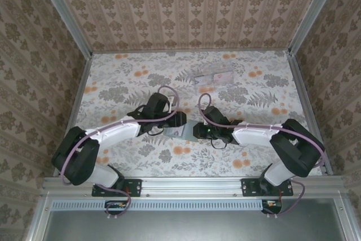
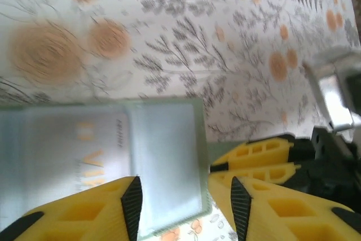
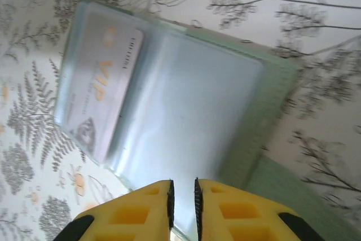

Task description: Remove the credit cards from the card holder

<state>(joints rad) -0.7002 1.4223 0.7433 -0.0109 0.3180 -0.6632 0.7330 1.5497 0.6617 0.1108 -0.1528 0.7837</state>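
Observation:
The card holder (image 1: pixel 180 132) lies between the two grippers near the table's front centre. It is grey-green with clear slot pockets (image 3: pixel 192 111). A pale credit card (image 3: pixel 104 86) marked VIP sits inside one pocket, and shows blurred in the left wrist view (image 2: pixel 84 150). My left gripper (image 2: pixel 186 207) is open, its pads apart on either side of the holder's end (image 2: pixel 163 156) with a gap on the right. My right gripper (image 3: pixel 183 207) has its jaws nearly together on the holder's near edge. Its yellow fingers (image 2: pixel 254 159) lie over the holder's green cover.
A clear see-through tray (image 1: pixel 214 77) sits on the flowered tablecloth (image 1: pixel 124 83) toward the back, right of centre. Patterned walls close in the table on three sides, with metal rails (image 1: pixel 76 26) at the corners.

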